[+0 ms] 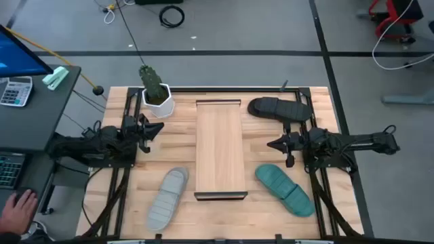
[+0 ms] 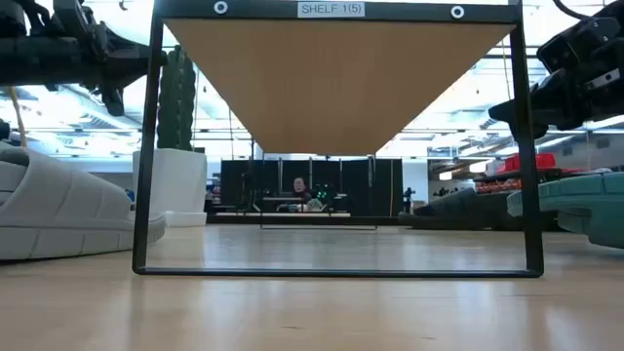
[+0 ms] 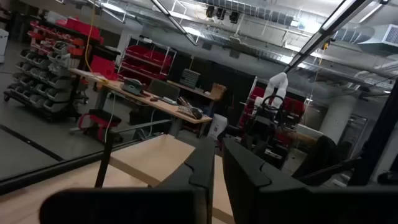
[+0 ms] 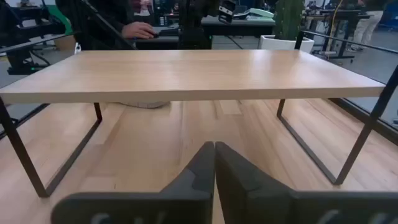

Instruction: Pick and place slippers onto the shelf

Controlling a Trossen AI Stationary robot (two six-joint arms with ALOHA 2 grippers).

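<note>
Currently we list three slippers off the shelf (image 1: 220, 146): grey (image 1: 167, 198), teal (image 1: 283, 190), black (image 1: 277, 108). Left gripper (image 1: 157, 129) and right gripper (image 1: 272, 144): jaws together, empty. Risk: descending unopened would shove a slipper aside.

shelf (image 1: 220, 146): I see light wood, dark rails
grey slipper (image 1: 167, 197): light grey, ribbed strap
teal slipper (image 1: 283, 190): teal green
black slipper (image 1: 278, 108): black
pot (image 1: 158, 105): white, green cactus
</note>
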